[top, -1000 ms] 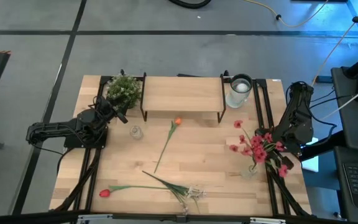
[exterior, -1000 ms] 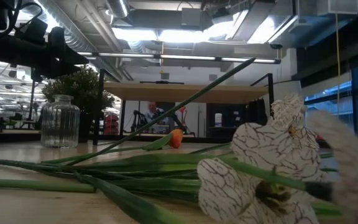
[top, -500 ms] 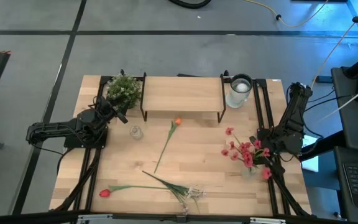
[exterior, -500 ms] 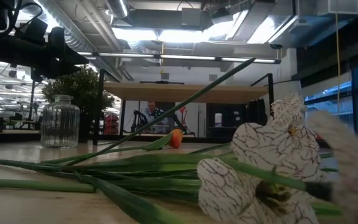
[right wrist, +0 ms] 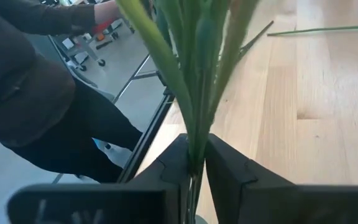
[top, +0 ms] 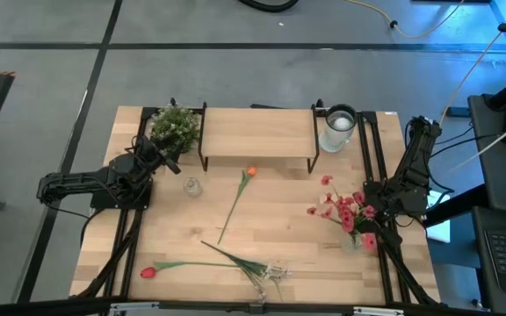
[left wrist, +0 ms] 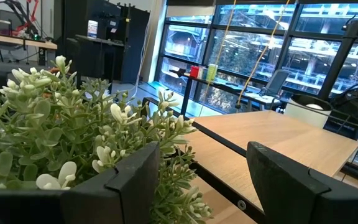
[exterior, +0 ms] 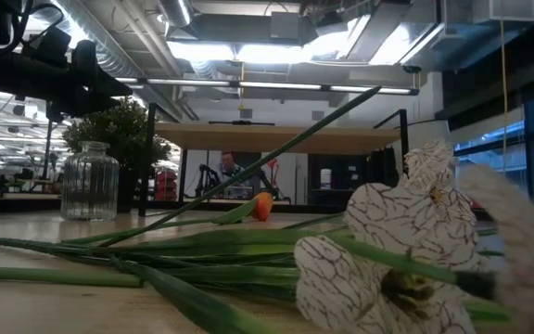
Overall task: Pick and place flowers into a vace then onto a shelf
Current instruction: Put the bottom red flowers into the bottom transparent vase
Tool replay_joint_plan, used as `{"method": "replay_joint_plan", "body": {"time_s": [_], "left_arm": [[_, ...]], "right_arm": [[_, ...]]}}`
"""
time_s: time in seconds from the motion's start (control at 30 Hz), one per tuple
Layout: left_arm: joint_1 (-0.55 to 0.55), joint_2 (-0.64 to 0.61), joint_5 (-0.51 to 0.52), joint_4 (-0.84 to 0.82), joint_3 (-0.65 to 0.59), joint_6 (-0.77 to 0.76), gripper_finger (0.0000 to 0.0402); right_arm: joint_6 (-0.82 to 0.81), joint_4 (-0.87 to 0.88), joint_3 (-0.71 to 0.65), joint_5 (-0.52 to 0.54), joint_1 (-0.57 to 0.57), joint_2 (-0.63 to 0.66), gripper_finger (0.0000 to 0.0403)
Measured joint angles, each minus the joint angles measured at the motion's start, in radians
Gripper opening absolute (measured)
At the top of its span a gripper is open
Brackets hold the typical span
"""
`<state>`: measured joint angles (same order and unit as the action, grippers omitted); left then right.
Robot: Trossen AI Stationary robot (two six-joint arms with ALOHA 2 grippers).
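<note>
- Seen from above, the right gripper point(top: 378, 219) sits at the right edge of the table point(top: 279, 219), its fingers point(right wrist: 166, 165) pressed against the green stems of a red spray point(top: 345, 211).
- The red spray leans up and to the left, its blossoms toward the table's middle and its stems running down into a small glass vase point(top: 352, 239) at lower right.
- An orange tulip point(top: 236, 200) lies flat at centre, its long axis diagonal, with the head toward the shelf point(top: 257, 132) above it.
- A red tulip point(top: 183, 266) lies nearly level at lower left, head pointing left.
- A white sprig point(top: 266, 270) lies at lower centre.
- The left gripper point(top: 167, 160) hangs partly open at upper left, beside a potted plant point(top: 175, 125).
</note>
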<state>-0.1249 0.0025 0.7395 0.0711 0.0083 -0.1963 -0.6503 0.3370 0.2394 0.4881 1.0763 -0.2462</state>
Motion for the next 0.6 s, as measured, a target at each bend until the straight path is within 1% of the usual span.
{"method": "replay_joint_plan", "body": {"time_s": [0.1,0.2,0.3,0.4,0.53,0.6], "left_arm": [[0.000,0.000,0.000,0.000,0.000,0.000,0.0235],[0.000,0.000,0.000,0.000,0.000,0.000,0.0235],[0.000,0.000,0.000,0.000,0.000,0.000,0.0235],[0.000,0.000,0.000,0.000,0.000,0.000,0.0235],[0.000,0.000,0.000,0.000,0.000,0.000,0.0235],[0.000,0.000,0.000,0.000,0.000,0.000,0.0235]], "right_arm": [[-0.023,0.000,0.000,0.000,0.000,0.000,0.0075],[-0.052,0.001,0.000,0.000,0.000,0.000,0.0101],[-0.045,0.001,0.000,-0.001,0.000,0.000,0.0128],[-0.051,0.001,0.000,-0.002,0.000,0.000,0.0146],[-0.054,0.002,0.007,-0.080,0.000,0.000,0.0157],[-0.072,0.003,0.021,-0.094,0.000,0.000,0.0158]]}}
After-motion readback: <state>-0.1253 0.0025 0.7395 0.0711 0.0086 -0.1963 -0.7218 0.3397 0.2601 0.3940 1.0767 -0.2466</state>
